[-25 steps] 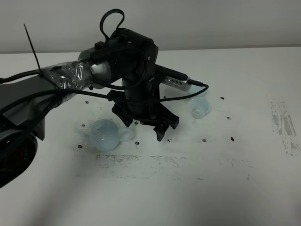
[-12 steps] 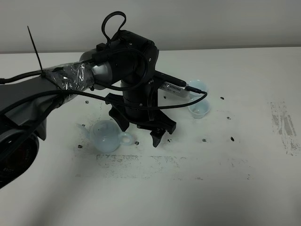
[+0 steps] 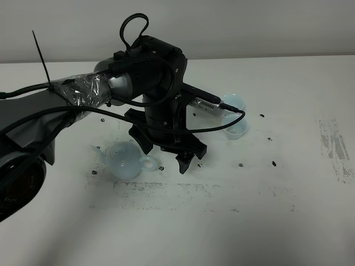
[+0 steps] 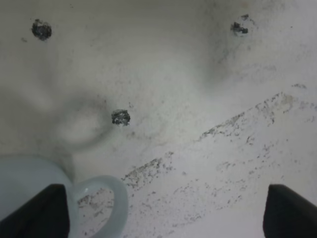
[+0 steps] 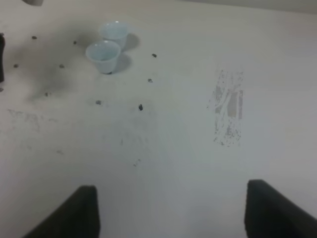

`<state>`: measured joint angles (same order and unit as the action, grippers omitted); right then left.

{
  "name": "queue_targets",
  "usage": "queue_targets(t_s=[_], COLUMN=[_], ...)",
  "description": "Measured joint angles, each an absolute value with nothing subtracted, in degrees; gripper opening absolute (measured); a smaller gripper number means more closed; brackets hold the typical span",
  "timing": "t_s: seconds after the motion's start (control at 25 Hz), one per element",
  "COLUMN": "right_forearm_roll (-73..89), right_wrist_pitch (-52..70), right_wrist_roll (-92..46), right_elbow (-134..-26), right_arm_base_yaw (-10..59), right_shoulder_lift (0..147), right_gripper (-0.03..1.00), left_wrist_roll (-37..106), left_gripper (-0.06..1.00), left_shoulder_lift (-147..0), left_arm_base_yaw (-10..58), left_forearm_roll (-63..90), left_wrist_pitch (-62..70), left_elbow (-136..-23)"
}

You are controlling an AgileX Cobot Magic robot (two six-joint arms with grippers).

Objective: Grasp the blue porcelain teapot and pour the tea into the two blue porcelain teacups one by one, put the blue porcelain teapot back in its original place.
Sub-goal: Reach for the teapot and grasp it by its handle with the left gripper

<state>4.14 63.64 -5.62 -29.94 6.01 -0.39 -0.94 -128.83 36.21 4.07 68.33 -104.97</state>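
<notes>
The blue porcelain teapot [image 3: 123,160] stands on the white table, its loop handle [image 3: 148,162] turned to the right. My left gripper [image 3: 163,152] hangs open just over that handle, one finger by the pot's body and the other far to the right. In the left wrist view the handle [image 4: 108,197] lies just inside one finger [image 4: 47,210], untouched, with the pot's body [image 4: 25,181] beside it. The two blue porcelain teacups [image 3: 236,128] [image 3: 233,101] stand close together at the back right, also seen from the right wrist [image 5: 104,54] [image 5: 115,30]. My right gripper [image 5: 173,203] is open and empty. No tea shows.
The left arm [image 3: 83,91] with its cables reaches across from the left and hides part of the table behind the teapot. Dark specks [image 3: 273,163] and scuffed patches [image 3: 335,147] mark the tabletop. The right arm is out of the exterior view.
The left gripper has barely moved above the teapot's handle. Teapot and cups have not moved.
</notes>
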Motion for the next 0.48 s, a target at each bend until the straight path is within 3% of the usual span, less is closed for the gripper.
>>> queue_targets(t_s=[0.24, 0.48], right_forearm_roll=[4.14, 4.14], right_wrist_pitch=[63.64, 63.64], right_wrist_roll=[-5.62, -5.62], right_elbow=[-29.94, -29.94], right_arm_base_yaw=[6.01, 6.01], right_shoulder_lift=[-0.39, -0.39], right_gripper=[0.59, 0.59], left_wrist_roll=[-0.81, -1.07], left_gripper=[0.76, 0.76], left_shoulder_lift=[-128.79, -128.23], left_arm_base_yaw=[36.21, 36.21], left_forearm_roll=[4.07, 4.77], left_wrist_pitch=[68.33, 68.38], left_elbow=[-105.46, -114.17])
